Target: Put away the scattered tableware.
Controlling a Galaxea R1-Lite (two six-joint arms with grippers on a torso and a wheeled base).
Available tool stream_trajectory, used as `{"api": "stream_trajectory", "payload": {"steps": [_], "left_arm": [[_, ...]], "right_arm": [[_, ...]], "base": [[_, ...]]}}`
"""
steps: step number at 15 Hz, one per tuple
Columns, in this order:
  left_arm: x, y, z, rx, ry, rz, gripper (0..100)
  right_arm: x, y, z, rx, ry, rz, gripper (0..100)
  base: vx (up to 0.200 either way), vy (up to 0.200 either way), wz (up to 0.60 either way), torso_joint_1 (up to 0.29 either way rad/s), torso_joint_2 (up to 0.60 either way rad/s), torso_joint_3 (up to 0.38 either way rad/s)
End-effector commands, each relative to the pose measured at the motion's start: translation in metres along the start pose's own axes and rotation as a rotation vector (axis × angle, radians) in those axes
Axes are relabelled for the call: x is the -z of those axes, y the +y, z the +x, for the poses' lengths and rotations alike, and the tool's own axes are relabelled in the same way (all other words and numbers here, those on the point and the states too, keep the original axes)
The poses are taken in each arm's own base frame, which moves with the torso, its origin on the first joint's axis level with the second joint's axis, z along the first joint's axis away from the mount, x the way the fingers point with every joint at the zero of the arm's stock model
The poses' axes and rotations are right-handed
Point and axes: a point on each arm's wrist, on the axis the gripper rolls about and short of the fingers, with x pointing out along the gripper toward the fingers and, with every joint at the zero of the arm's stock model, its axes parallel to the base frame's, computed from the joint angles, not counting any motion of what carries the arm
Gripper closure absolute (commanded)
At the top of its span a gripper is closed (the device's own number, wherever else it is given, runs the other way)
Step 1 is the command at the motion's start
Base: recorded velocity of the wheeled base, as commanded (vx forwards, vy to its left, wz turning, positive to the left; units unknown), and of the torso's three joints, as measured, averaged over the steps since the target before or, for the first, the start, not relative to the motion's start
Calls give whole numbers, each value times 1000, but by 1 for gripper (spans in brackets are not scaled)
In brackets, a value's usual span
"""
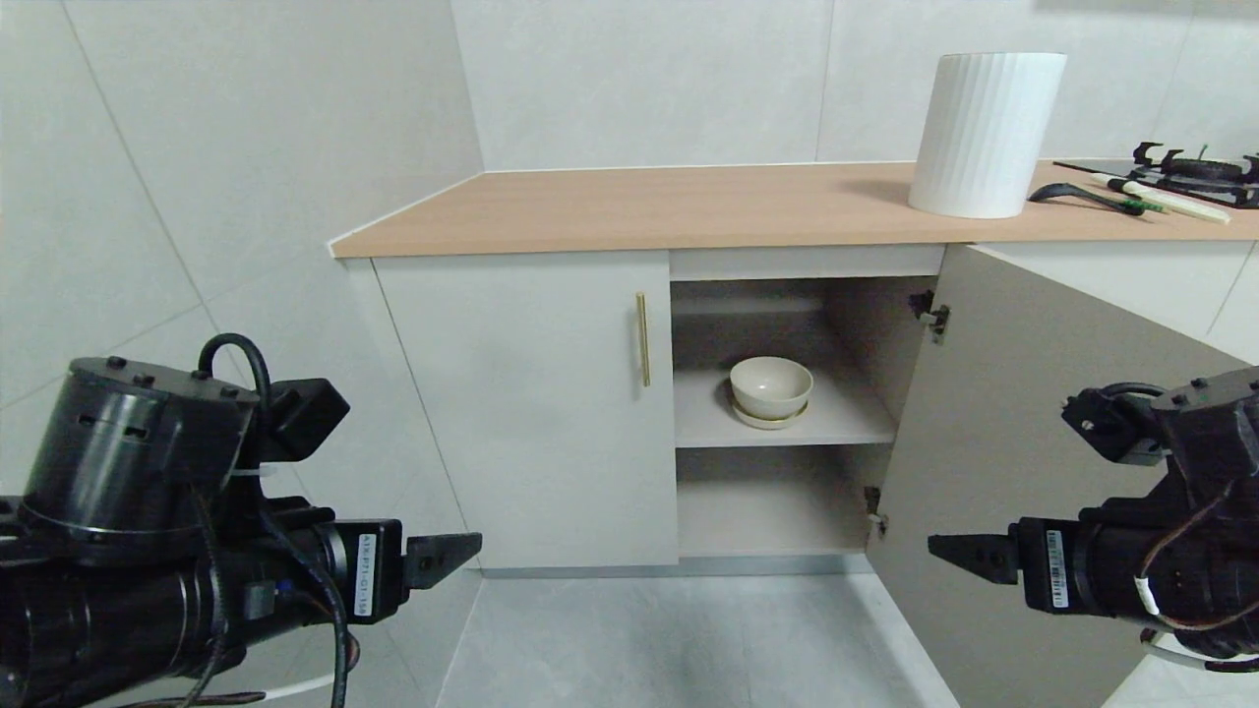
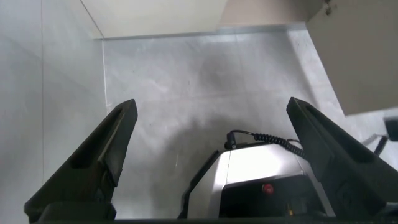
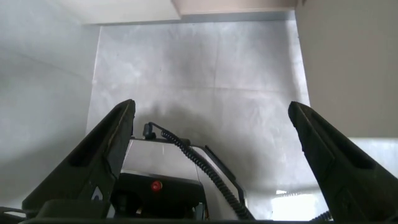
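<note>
A cream bowl (image 1: 771, 385) sits on a small plate (image 1: 766, 422) on the upper shelf of the open cabinet (image 1: 787, 413). On the wooden counter (image 1: 629, 208) at the far right lie a black spoon (image 1: 1080, 195), a green-handled utensil (image 1: 1131, 197) and pale chopsticks (image 1: 1180, 204). My left gripper (image 1: 448, 556) hangs low at the left, well short of the cabinet. It is open over the floor (image 2: 211, 106). My right gripper (image 1: 959, 553) hangs low at the right beside the open door, also open with nothing between its fingers (image 3: 211, 107).
The cabinet's right door (image 1: 1033, 472) stands swung out toward my right arm. The left door (image 1: 531, 413) with a gold handle (image 1: 642, 339) is closed. A tall white ribbed container (image 1: 987, 133) stands on the counter near a gas burner (image 1: 1200, 172). The lower shelf (image 1: 772, 516) is bare.
</note>
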Motion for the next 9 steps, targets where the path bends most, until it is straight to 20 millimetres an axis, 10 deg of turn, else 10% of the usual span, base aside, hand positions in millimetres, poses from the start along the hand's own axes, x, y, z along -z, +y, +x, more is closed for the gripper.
{"api": "stream_trajectory", "payload": {"steps": [1,9], "left_arm": [[0,0,1,-2,4,0,0],[1,0,1,-4,6,2,0]], "right_arm": [[0,0,1,1,1,0,0],[4,-3,-8,10,24,-41,0]], "base": [[0,0,0,0,0,0],[0,0,0,0,0,0]]}}
